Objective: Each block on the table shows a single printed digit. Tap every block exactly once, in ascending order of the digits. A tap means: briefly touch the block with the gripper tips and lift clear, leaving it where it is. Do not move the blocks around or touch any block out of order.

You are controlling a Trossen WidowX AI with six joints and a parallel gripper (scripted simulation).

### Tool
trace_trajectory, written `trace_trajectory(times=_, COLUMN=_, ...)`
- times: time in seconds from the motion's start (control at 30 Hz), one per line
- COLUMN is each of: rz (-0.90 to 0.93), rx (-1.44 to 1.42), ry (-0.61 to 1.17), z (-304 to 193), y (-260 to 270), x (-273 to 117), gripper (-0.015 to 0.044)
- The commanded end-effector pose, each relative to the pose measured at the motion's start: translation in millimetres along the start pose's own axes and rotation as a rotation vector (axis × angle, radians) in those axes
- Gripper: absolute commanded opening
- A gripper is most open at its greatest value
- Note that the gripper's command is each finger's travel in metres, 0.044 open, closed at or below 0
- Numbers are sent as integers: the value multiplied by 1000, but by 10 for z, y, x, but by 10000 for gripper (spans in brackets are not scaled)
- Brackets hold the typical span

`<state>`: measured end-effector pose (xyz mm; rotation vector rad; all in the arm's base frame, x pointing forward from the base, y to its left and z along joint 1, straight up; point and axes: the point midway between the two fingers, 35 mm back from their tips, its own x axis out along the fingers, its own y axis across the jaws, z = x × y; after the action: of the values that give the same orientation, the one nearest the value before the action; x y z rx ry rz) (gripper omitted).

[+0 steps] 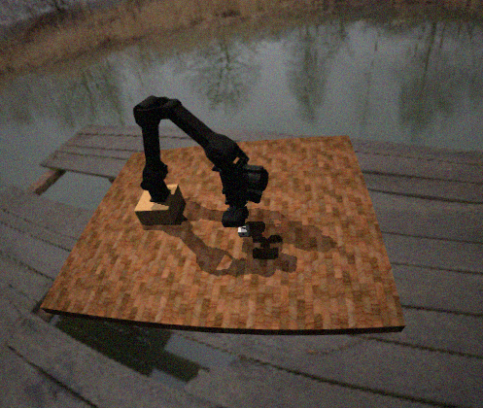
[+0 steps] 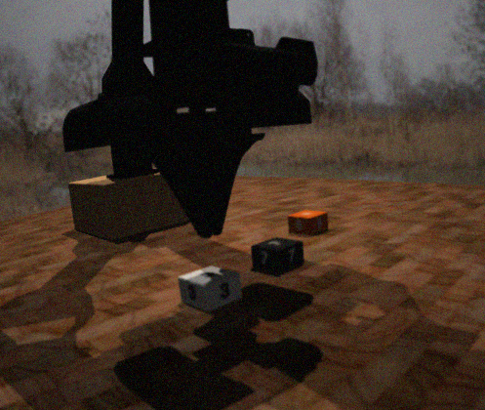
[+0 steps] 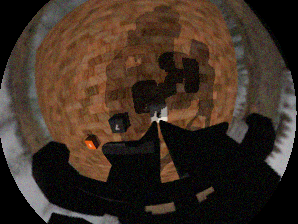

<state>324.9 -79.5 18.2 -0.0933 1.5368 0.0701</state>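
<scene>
Starting at the left of your exterior view, you have the tan base box at about 9 o'clock, with the black arm rising from it and arching over the wood-patterned table. Next comes the gripper — its jaws are drawn together almost completely, tapering to a single dark point, and they hold nothing; the tip hangs in the air above the table surface, clear of every block.

Just below and slightly right of that tip, toward 6 o'clock, you see the white block, printed with a 3 on its side faces, resting flat on the table. Up and right of it, toward 1 o'clock, sits the black block; its digit is too dim for you to read here. Farther along the same 1 o'clock line lies the orange block, its digit likewise unreadable. The three blocks form a diagonal row, each apart from its neighbour.

From the top view the gripper stands just above the white block, and the other two blocks are hidden behind the arm and gripper — you cannot pick them out there.

Through the wrist camera the closed fingertips meet at centre, with the orange block at 8 o'clock.
</scene>
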Motion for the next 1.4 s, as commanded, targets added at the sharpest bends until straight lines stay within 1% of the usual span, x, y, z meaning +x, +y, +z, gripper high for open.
trace_trajectory(times=0.0, rz=0, rx=-5, ry=5, z=-15, y=1, x=20, gripper=20)
trace_trajectory(times=0.63, rz=0, rx=-5, ry=6, z=-18, y=2, x=308, gripper=20)
trace_trajectory(times=0.97, rz=0, rx=-5, ry=6, z=-19, y=2, x=318, gripper=20)
trace_trajectory(times=1.07, rz=-1, rx=-5, ry=4, z=-11, y=0, x=51, gripper=20)
trace_trajectory(times=1.27, rz=0, rx=-5, ry=5, z=-12, y=0, x=-8, gripper=20)
trace_trajectory(times=1.3, rz=0, rx=-5, ry=5, z=-2, y=-3, x=-83, gripper=20)
trace_trajectory(times=1.37, rz=-1, rx=-5, ry=5, z=16, y=-9, x=-382, gripper=20)
